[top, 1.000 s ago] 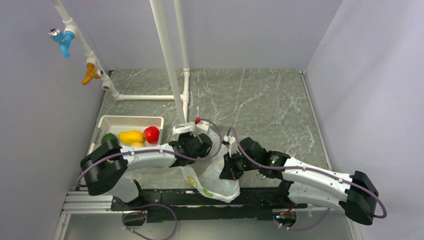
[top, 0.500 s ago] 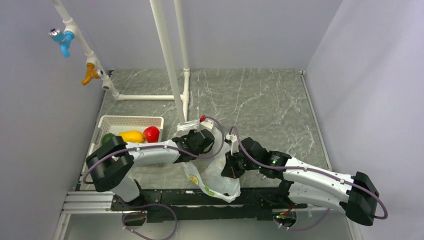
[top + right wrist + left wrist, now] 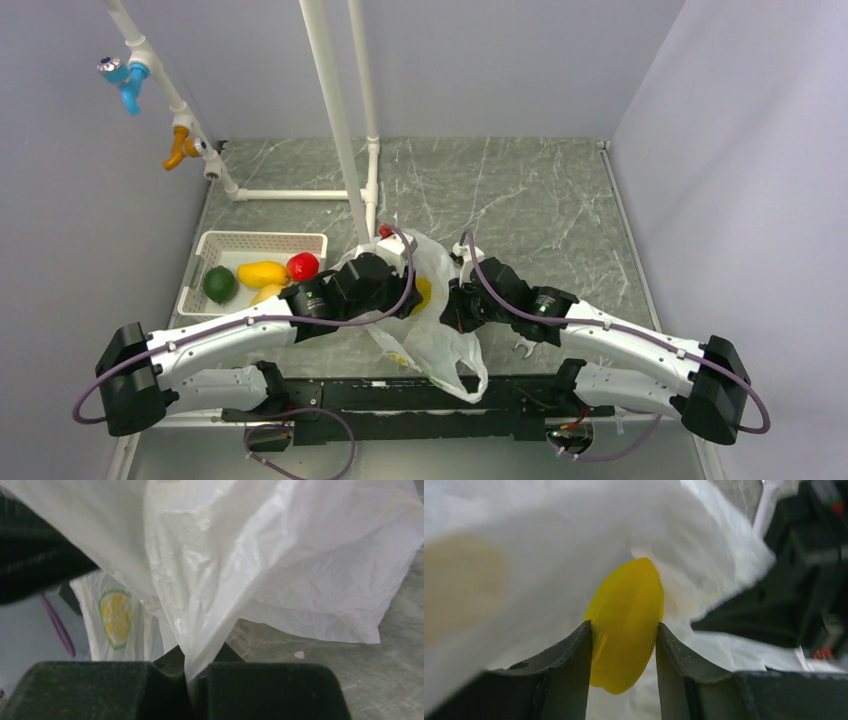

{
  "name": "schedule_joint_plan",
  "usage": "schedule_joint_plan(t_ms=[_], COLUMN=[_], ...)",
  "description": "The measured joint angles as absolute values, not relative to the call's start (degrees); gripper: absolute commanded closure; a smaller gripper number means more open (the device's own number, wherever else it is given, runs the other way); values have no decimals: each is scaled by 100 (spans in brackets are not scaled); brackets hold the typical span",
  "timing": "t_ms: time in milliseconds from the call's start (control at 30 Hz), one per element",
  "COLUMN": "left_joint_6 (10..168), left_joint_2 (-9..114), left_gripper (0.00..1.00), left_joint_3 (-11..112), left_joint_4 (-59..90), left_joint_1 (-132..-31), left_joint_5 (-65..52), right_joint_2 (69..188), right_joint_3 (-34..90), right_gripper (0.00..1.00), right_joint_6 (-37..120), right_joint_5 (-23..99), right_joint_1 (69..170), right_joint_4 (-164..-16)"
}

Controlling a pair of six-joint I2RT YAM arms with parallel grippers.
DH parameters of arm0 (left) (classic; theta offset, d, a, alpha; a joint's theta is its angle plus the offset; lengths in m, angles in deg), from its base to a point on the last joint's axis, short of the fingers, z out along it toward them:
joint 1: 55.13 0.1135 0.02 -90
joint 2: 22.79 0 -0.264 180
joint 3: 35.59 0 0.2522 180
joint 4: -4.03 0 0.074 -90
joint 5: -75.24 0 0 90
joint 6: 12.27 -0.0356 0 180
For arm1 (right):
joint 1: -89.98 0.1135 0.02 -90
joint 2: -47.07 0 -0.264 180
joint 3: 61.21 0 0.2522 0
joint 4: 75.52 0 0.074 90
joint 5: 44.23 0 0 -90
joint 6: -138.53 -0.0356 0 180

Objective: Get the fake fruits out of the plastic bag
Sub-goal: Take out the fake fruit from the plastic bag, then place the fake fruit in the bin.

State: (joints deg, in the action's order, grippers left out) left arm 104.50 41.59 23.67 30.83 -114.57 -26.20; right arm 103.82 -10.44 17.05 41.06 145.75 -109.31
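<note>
Left arm point(image 3: 220, 335): stretched low over the worktop, reaching right toward the middle.
Left tool point(image 3: 623, 630): fingers pressed against both sides of the yellow fruit point(image 3: 626, 600).
Right arm point(image 3: 620, 340): extended left, elbow low.
Right tool point(image 3: 192, 666): jaws together, apparently pinching a fold of the plastic bag point(image 3: 280, 555).

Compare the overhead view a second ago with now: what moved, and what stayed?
The left arm lifted its gripper; the left jaws close on a yellow fruit. Its elbow dropped back, uncovering the green fruit in the tray. The right jaws stay pinched on the bag; tray fruits unmoved.
</note>
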Motion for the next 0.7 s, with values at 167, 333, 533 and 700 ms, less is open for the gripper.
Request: schedule_joint_plan(t_ms=[167, 333, 533, 700], left_joint_6=[10758, 10981, 11090, 10996], left_joint_2=[3691, 2946, 2218, 1895], left_gripper=[53, 52, 51, 49], left_joint_3=[2096, 2052, 2116, 2577], left_joint_4=[3391, 3525, 3551, 3975], left_joint_1=[-11457, -11457, -11457, -11426], left_joint_5=[-1995, -1547, -1178, -1222], right_joint_2=[10493, 10498, 10614, 10684], right_joint_3=[-915, -917, -915, -845], right_gripper=[100, 100, 100, 100], right_joint_6=[1705, 1707, 1679, 1572], right_joint_5=[4379, 4381, 4490, 4755], right_joint_1=[14208, 13558, 13277, 13089], right_joint_4=[-11034, -11202, -11471, -11799])
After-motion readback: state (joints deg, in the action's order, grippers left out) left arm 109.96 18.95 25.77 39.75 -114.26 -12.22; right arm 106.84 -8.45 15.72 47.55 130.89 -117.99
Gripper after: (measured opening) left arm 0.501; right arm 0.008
